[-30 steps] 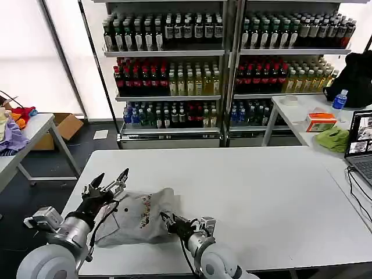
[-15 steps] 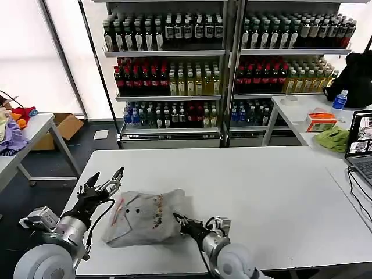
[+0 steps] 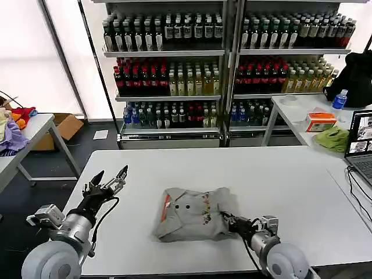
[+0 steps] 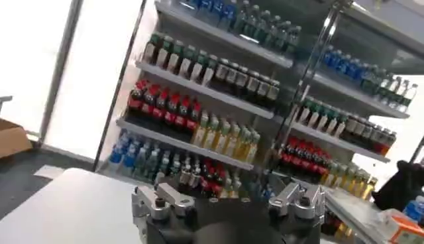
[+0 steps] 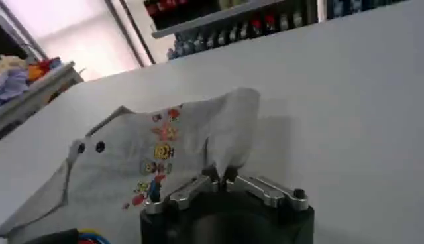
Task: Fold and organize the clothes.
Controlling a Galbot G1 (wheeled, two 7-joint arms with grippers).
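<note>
Right claw [image 3: 228, 219] held low over the tabletop [image 3: 279, 180], clenched on the right edge of the folded grey shirt [image 3: 192, 214], shirt laid flat mid-tabletop, long axis left-right, left claw [image 3: 107, 181] raised, released, well apart

The right gripper [image 5: 220, 178] was seen with its fingers [image 5: 211, 176] pinched together on a raised fold of the light grey T-shirt [image 5: 142, 166]. The shirt, with its small multicoloured print [image 5: 159, 154], was spread on the white bench [image 5: 344, 99]. Bottle shelves [image 5: 225, 23] were visible at the far side.
</note>
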